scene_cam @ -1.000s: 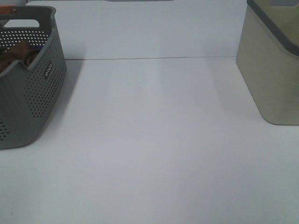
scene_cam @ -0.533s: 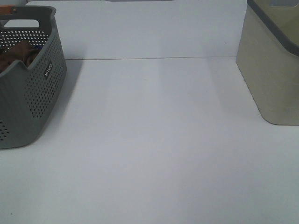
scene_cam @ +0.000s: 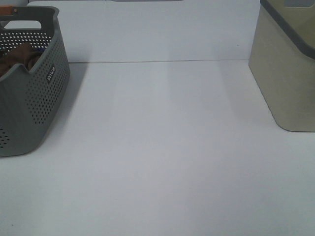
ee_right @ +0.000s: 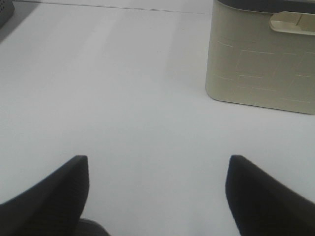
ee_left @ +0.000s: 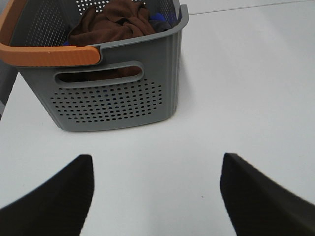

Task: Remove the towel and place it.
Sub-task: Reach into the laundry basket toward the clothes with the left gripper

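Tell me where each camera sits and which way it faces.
Exterior high: up high, looking down on the table, grey basket left, beige bin right; no robot part shows.
Left wrist: on the left arm, facing the basket with the towel; open left claw shows.
Right wrist: on the right arm, facing the bin; open right claw shows.
Exterior and left wrist share the basket.

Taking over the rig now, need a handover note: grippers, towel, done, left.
Left gripper: open, empty, above the table, facing the grey basket.
Right gripper: open, empty, with the beige bin ahead of it.
Towel: bunched inside the basket, next to a blue cloth.
Done: nothing; towel not yet touched.
Left: grasp the towel, lift it out, place it.
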`<state>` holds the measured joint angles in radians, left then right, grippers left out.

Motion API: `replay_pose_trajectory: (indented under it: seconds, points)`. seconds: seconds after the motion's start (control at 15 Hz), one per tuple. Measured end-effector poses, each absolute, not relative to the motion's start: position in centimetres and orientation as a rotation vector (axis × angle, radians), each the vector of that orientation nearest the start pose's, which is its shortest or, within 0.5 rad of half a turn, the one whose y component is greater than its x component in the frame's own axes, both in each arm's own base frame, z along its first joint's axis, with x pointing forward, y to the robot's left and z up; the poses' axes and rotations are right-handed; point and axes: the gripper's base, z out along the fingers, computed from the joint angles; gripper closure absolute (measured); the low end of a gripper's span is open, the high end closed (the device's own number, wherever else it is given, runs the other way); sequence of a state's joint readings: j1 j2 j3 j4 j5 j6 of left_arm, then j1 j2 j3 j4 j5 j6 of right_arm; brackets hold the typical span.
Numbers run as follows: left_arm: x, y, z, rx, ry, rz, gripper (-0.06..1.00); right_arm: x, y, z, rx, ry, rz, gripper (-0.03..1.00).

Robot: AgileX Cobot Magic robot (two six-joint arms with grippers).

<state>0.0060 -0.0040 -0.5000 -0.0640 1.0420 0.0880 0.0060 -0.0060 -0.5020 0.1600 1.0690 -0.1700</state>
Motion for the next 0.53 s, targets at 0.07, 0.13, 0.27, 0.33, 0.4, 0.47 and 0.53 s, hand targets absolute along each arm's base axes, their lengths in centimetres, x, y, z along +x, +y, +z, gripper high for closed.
replay_pose_trajectory:
  seconds: [0.07, 0.13, 0.27, 0.33, 0.4, 0.47, 0.53]
  points:
    - [-0.48, -0.51, 27.89, 0.085, 2.018, -0.017, 0.25, -0.70, 1.27, 27.80, -0.188, 2.027, 0.088, 0.24]
    - [-0.48, -0.51, 27.89, 0.085, 2.018, -0.017, 0.25, -0.70, 1.27, 27.80, -0.188, 2.027, 0.088, 0.24]
    - [-0.48, -0.51, 27.89, 0.085, 2.018, -0.017, 0.25, -0.70, 1.27, 27.80, -0.188, 2.027, 0.088, 0.24]
    - [-0.48, -0.51, 27.89, 0.085, 2.018, -0.017, 0.25, -0.70, 1.27, 27.80, -0.188, 2.027, 0.088, 0.24]
    - [-0.48, -0.51, 27.89, 0.085, 2.018, -0.017, 0.25, -0.70, 1.27, 27.80, -0.188, 2.027, 0.088, 0.24]
    - [-0.48, -0.51, 27.89, 0.085, 2.018, -0.017, 0.25, -0.70, 1.27, 27.80, -0.188, 2.027, 0.088, 0.24]
    - [-0.48, -0.51, 27.89, 0.085, 2.018, -0.017, 0.25, -0.70, 1.27, 27.80, -0.188, 2.027, 0.088, 0.24]
